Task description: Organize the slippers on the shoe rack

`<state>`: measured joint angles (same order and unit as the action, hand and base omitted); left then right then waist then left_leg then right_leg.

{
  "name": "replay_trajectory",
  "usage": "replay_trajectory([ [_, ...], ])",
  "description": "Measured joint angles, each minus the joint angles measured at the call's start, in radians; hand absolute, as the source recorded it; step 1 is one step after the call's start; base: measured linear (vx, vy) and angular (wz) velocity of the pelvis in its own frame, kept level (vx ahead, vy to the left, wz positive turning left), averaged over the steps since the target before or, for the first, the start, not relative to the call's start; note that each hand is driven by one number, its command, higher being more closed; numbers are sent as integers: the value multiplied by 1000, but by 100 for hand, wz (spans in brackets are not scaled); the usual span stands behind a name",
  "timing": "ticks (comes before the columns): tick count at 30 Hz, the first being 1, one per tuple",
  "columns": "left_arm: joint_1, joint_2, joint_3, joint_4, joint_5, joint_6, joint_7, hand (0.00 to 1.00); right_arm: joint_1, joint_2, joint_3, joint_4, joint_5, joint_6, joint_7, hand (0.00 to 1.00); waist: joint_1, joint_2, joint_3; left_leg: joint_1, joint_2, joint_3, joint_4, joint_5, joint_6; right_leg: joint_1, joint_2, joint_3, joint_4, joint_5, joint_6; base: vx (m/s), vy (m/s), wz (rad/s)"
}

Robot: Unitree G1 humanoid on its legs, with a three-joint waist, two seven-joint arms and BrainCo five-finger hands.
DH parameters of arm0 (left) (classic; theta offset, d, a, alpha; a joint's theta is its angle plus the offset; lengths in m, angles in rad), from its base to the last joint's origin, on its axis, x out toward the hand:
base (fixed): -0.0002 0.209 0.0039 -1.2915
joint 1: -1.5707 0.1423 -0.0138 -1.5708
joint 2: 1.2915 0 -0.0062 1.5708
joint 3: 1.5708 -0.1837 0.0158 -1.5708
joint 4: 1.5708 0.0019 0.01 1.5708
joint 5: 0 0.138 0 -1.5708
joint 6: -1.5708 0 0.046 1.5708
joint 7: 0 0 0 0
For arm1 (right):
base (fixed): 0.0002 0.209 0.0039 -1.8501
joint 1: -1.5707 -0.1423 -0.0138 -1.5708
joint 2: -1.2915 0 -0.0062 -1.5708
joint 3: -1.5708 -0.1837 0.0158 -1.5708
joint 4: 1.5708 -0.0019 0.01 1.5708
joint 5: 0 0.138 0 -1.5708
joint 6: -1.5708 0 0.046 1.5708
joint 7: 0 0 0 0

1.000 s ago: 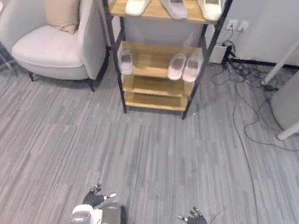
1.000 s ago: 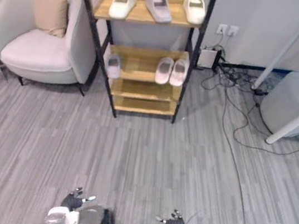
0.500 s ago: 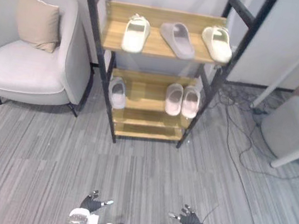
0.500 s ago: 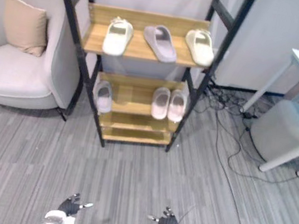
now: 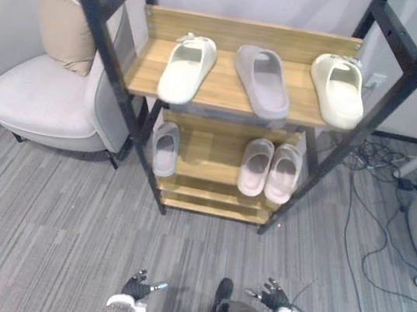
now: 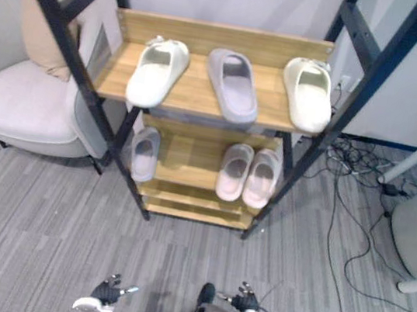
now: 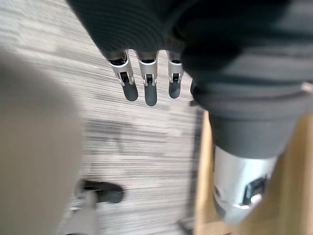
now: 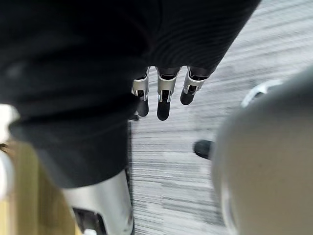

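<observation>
Slippers [image 5: 261,81] are set on the shoe rack [image 5: 250,35] at 12 o'clock. They are judged soft and light, best gripped by the strap. The left robot hand [image 5: 137,284] and right robot hand [image 5: 275,296] are spread, empty.

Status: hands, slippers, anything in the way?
Left hand, right hand open, empty, low. Slippers on shoe rack: three up top, three below. Cables on floor right of rack.

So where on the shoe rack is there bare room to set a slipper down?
Widest bare wood: the middle shelf, between the lone pale grey slipper at its left and the pink slipper pair. The lowest shelf looks bare. The top shelf is crowded: white slipper, grey slipper, cream slipper, narrow gaps.
</observation>
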<state>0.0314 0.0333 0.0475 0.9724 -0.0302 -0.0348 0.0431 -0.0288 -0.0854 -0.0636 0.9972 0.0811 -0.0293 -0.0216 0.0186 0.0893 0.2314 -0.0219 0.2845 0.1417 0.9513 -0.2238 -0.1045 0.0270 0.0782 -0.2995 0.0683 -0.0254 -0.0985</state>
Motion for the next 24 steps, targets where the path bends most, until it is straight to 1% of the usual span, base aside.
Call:
replay_trajectory([
  [1,-2,3,2,-12,1,0,0,0,3,6,-2,0,1,0,0,0,3,-15,6,-51,0,49,-7,-34,18,37,-7,14,-22,-11,3,295,-94,-25],
  [2,-3,2,2,-22,1,0,1,0,3,6,-2,0,2,1,0,0,7,-16,7,-70,-8,76,-56,-55,23,57,-14,27,-26,-17,12,293,-66,-32],
  [3,-3,0,2,-29,1,-1,0,0,2,4,-3,0,4,1,0,0,13,-16,6,-83,-23,88,-131,-70,24,66,-24,32,-26,-15,12,335,7,-41],
  [4,-4,-2,2,-35,1,-1,1,0,4,3,-3,0,6,2,-1,0,21,-18,8,-87,-54,91,-273,-77,26,82,-41,49,-20,-20,18,348,76,-42],
  [5,-6,-2,1,-36,2,-1,1,0,6,3,-4,0,6,2,-1,0,22,-23,9,-81,-94,72,-426,-68,24,96,-61,61,-22,-27,29,286,75,-33],
  [6,-8,-3,0,-36,2,-1,1,0,7,2,-4,0,6,2,-2,0,22,-23,8,-80,-115,51,-500,-50,23,100,-68,67,-22,-31,37,258,144,-23],
  [7,-11,-7,-6,-36,1,-1,1,0,10,0,-5,0,6,2,-2,0,22,-18,6,-79,-145,8,-640,25,21,106,-78,76,-22,-42,55,187,133,-19],
  [8,-10,-11,-7,-34,1,-1,1,0,10,-2,-6,0,5,2,-2,0,22,-10,2,-75,-153,-13,-694,125,13,114,-75,87,-22,-51,69,293,214,-25],
  [9,-15,-7,-9,-27,1,-1,1,0,12,3,-6,1,6,4,-6,0,23,-23,0,-45,-166,-9,-706,164,29,135,-81,100,-22,-60,87,208,135,-17],
  [10,-14,0,-10,-27,1,-1,3,0,12,10,-4,-2,5,2,-7,0,22,-37,-5,-33,-176,-9,-722,163,30,139,-94,102,-20,-67,96,243,153,-9],
  [11,-16,19,-27,-25,1,0,2,0,24,26,-3,-1,5,2,-8,0,21,-68,-9,-2,-198,7,-757,160,36,152,-118,108,-19,-81,113,234,145,-7],
  [12,-14,29,-35,-24,2,0,1,0,32,37,-3,-1,4,2,-9,0,28,-87,-20,26,-217,17,-794,166,45,153,-137,113,-17,-89,126,179,127,-9],
  [13,-14,31,-36,-21,3,0,1,0,35,41,-3,-1,4,2,-9,0,28,-93,-24,41,-228,20,-808,169,49,157,-145,115,-17,-93,131,189,125,-12],
  [14,-13,32,-38,-15,7,1,1,0,39,43,-3,-1,3,1,-9,0,29,-95,-26,80,-246,30,-848,175,59,176,-160,118,-16,-100,142,127,90,-11],
  [15,-8,31,-42,-10,8,1,1,0,42,42,-3,-1,-1,1,-9,0,28,-91,-29,113,-264,37,-885,182,68,188,-174,122,-14,-109,151,141,105,-11],
  [17,-4,31,-48,5,9,2,1,0,44,36,-3,-1,-1,-1,-8,0,23,-77,-40,151,-285,39,-949,204,81,193,-188,124,-8,-117,162,60,72,-5],
  [20,3,31,-68,11,9,2,1,0,47,35,-3,0,-2,0,-7,0,20,-69,-53,187,-302,38,-1046,249,89,182,-196,125,-4,-125,168,25,37,2],
  [24,6,39,-68,18,9,2,1,0,48,38,-1,1,-3,0,-9,0,21,-85,-54,193,-304,39,-1055,253,89,182,-197,133,-4,-125,168,-1,5,-3],
])
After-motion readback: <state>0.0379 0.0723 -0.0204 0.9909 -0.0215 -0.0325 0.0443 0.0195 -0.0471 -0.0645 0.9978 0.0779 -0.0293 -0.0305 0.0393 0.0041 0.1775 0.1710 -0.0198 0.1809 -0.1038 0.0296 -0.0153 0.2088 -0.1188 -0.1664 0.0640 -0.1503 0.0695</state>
